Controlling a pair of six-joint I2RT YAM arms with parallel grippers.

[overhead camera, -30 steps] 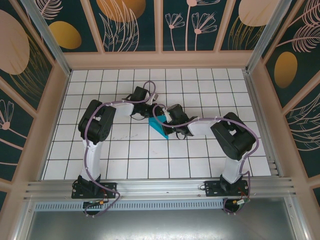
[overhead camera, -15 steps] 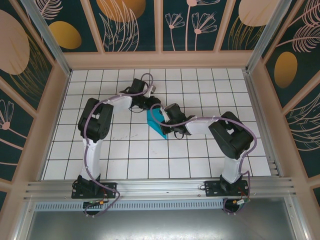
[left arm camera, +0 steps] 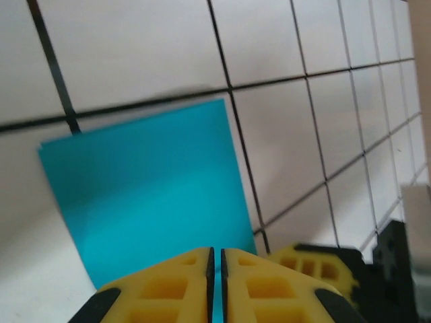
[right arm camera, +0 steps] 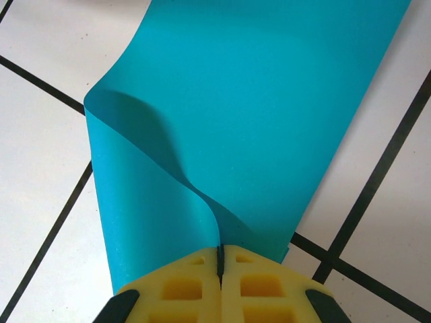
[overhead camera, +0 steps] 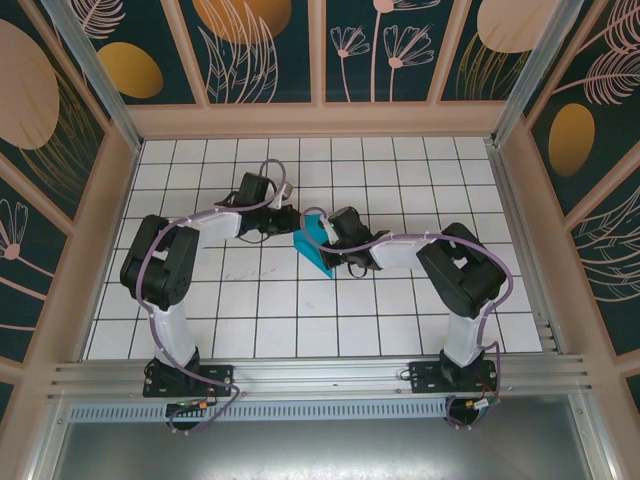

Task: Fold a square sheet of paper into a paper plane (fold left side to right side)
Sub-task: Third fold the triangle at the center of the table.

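Note:
The square sheet of paper (overhead camera: 313,252) lies folded over on the white tiled floor (overhead camera: 260,300), a narrow cyan-teal shape near the middle. My right gripper (overhead camera: 327,238) is shut on its raised edge; in the right wrist view the paper (right arm camera: 269,114) curls up from the floor into the gripper (right arm camera: 219,250). My left gripper (overhead camera: 287,222) hovers just left of the paper, its fingers slightly open and still closing, with nothing held. In the left wrist view the flat paper (left arm camera: 148,195) lies beyond that gripper (left arm camera: 215,252), and a yellow finger of the right gripper (left arm camera: 311,260) shows at the lower right.
Peach-framed walls (overhead camera: 320,120) with dark floral panels close in the floor at the back and sides. An aluminium rail (overhead camera: 320,375) runs along the near edge where both arm bases are bolted. Bare tiles stretch in front of and behind the paper.
The left arm has swung its elbow out to the left and its gripper has drawn back to the paper's left side. The right gripper has kept its hold with little movement.

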